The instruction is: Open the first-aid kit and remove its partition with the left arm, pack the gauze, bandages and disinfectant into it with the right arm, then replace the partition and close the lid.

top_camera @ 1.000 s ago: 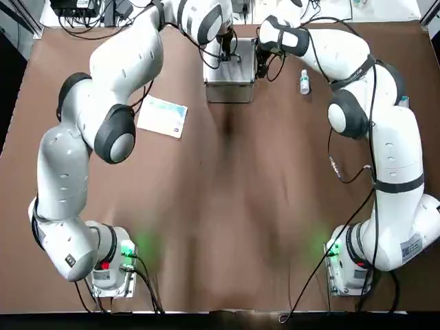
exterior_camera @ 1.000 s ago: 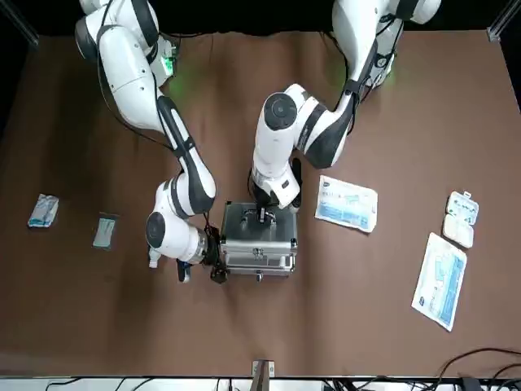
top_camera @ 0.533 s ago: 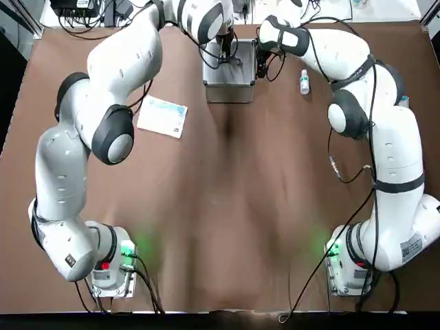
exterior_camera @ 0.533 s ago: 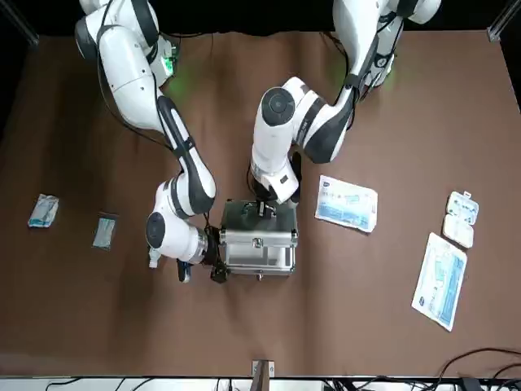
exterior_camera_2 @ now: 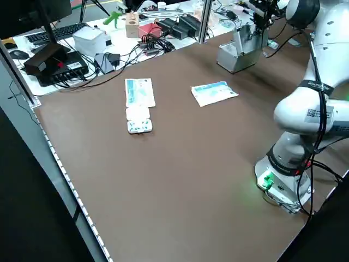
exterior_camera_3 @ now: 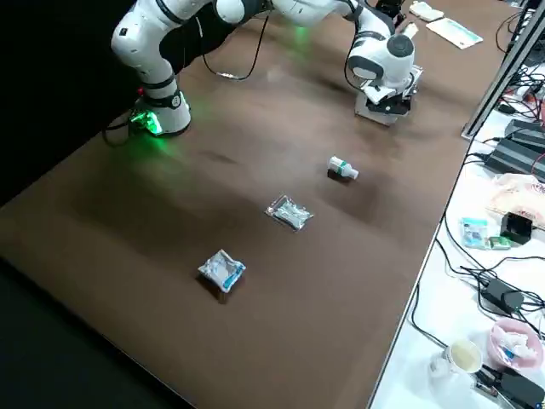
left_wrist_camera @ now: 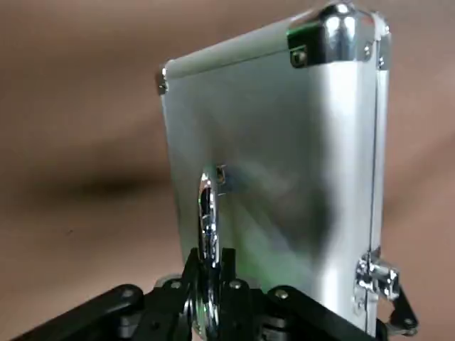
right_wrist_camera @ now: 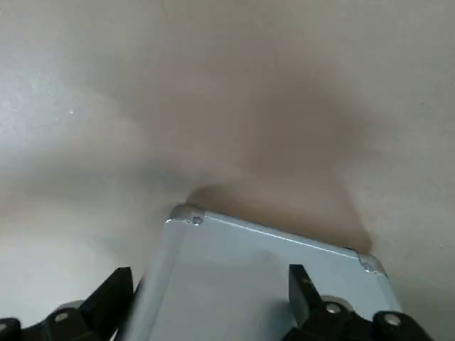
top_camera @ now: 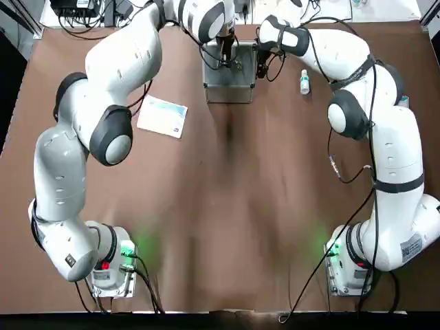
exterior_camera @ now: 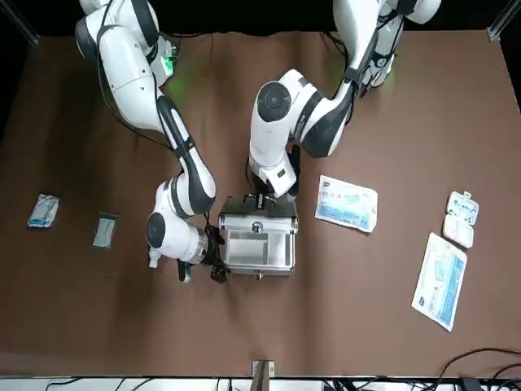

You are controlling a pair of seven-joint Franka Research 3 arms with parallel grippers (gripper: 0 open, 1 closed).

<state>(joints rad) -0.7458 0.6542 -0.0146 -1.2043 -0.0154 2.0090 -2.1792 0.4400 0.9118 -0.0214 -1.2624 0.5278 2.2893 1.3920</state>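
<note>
Left gripper (left_wrist_camera: 211, 284) is pinched on the curved handle (left_wrist_camera: 206, 245) of the lid (left_wrist_camera: 270, 177), and I see that lid raised nearly upright on the first-aid kit (exterior_camera: 257, 246) at the table's (top_camera: 227, 206) far edge. From the front I look into the case, but I can't tell whether the pale interior is the partition. Right gripper (right_wrist_camera: 210, 298) has its fingers spread across a corner of the case; contact is cut off at the frame's edge. Just beyond it the disinfectant (top_camera: 304, 82) sits apart. Two small packets (exterior_camera: 42, 209) lie farther out.
</note>
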